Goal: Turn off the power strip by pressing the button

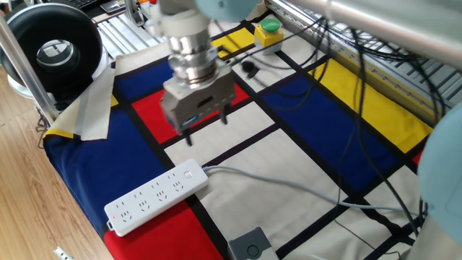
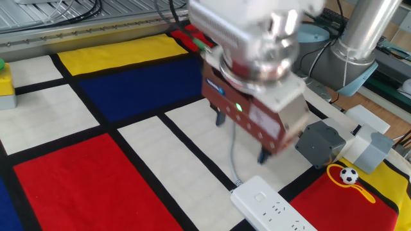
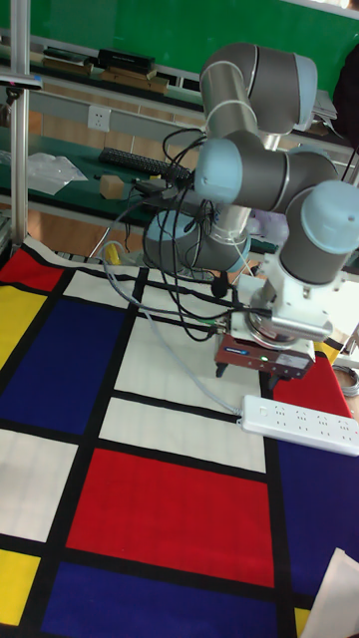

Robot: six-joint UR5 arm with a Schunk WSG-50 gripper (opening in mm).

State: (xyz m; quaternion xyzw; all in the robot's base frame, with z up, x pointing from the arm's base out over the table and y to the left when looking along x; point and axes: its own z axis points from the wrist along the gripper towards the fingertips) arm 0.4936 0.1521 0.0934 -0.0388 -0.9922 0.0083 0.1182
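Observation:
The white power strip [image 1: 155,196] lies near the front left edge of the checked cloth, and its grey cord [image 1: 289,184] runs off to the right. The button [image 1: 189,174] shows only as a small mark on the strip's cord end. My gripper [image 1: 207,128] hangs above the cloth just behind that end, open, with nothing between its dark fingers [image 1: 189,137]. In the other fixed view the gripper [image 2: 241,137] stands over the cord, just short of the strip [image 2: 273,208]. The tall fixed view shows the strip [image 3: 299,421] right below the gripper's body.
A grey box [image 2: 321,144] sits beside the strip's cord end, also seen at the front edge [image 1: 251,245]. A green button on a yellow box [image 1: 268,29] stands at the back. Black cables [image 1: 375,72] hang on the right. A black round device [image 1: 54,50] stands left.

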